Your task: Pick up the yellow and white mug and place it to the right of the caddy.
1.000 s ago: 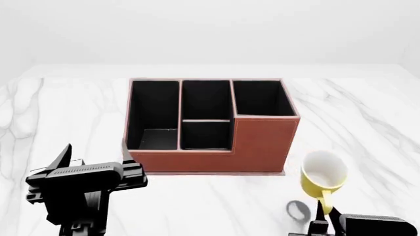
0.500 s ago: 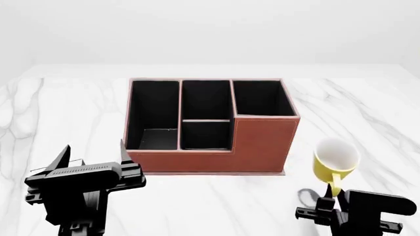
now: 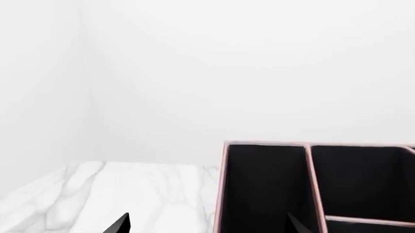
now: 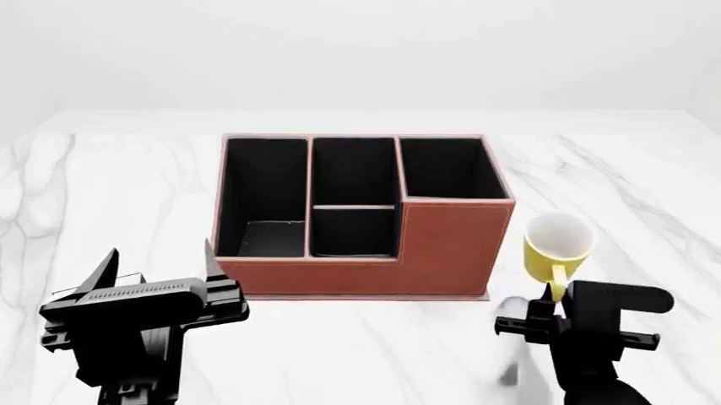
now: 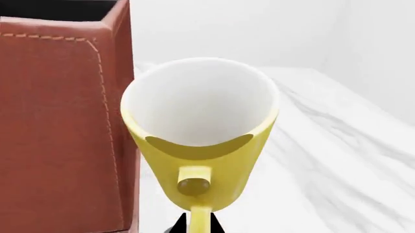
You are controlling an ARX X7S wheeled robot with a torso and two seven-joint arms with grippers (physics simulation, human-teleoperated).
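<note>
Head view: right end effector (image 4: 551, 310) pinches mug (image 4: 556, 246) handle.

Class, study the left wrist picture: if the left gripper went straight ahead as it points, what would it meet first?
Most likely the caddy: its near-left wall lies just ahead of the left gripper, though depth is uncertain.

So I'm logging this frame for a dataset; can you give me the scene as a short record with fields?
surface: white marble table
caddy: reddish-brown caddy, black-lined compartments, centre of table
mug: yellow and white mug, tilted, beside the caddy's right end; contact with the table unclear
right gripper: shut on the mug's handle
left gripper: open, holding nothing, front-left of the caddy
</note>
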